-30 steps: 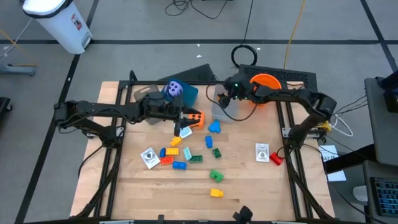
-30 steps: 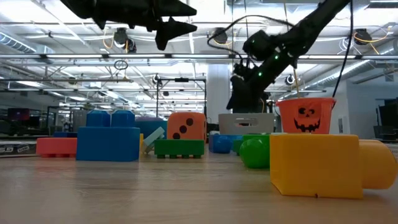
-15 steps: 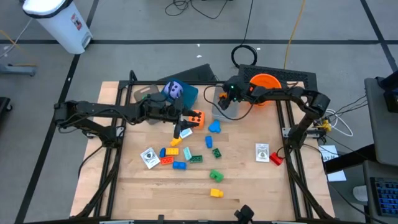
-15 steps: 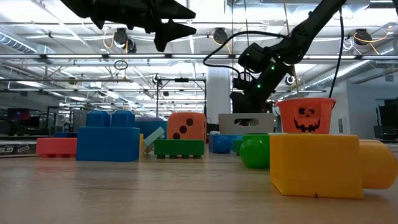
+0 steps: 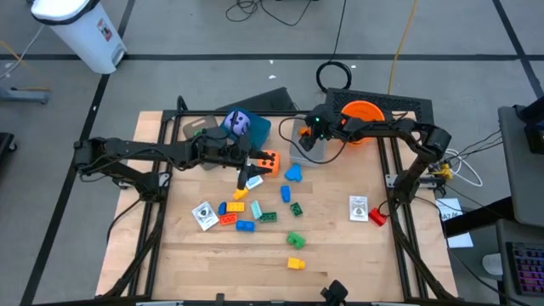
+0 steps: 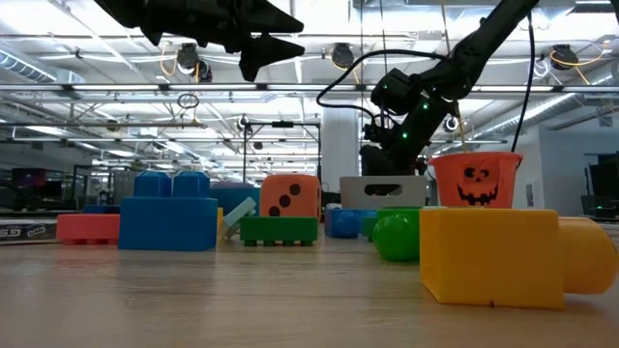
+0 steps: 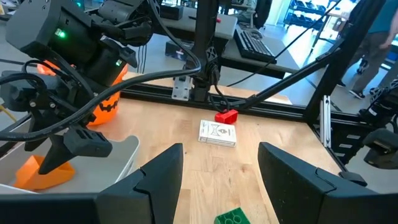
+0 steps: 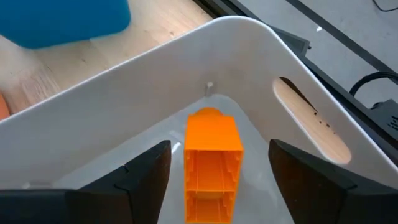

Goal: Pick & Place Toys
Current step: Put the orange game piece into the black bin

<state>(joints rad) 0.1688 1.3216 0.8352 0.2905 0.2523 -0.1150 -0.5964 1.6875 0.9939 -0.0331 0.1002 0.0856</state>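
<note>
Since a second ago the right arm has lowered a little, and its right tool (image 5: 308,143) now hangs over the white bin (image 8: 261,56) near the surface's far edge, beside the orange bucket (image 5: 360,115). Its fingers (image 8: 146,171) stand apart, released, with an orange brick (image 8: 212,165) lying loose on the bin's smooth, glossy floor between them; the brick is a hollow, ribbed plastic block with one round stud at its end. The left tool (image 5: 253,174) has not moved: it hovers above the surface's middle, fingers (image 7: 158,177) spread and empty. Under and around it the toys lie scattered on the pale wood-grain surface (image 5: 340,255): an orange spotted die (image 5: 268,161), small blue, yellow, red and green bricks toward the near edge, a yellow brick (image 5: 295,263) nearest that edge, a round-topped green piece (image 5: 295,239), and flat printed cards, one (image 5: 204,214) toward the left edge and one (image 5: 358,207) by the right edge with a red brick (image 5: 378,218) touching it. A purple die (image 5: 238,121) sits on the teal box (image 5: 257,128) at the far edge.
</note>
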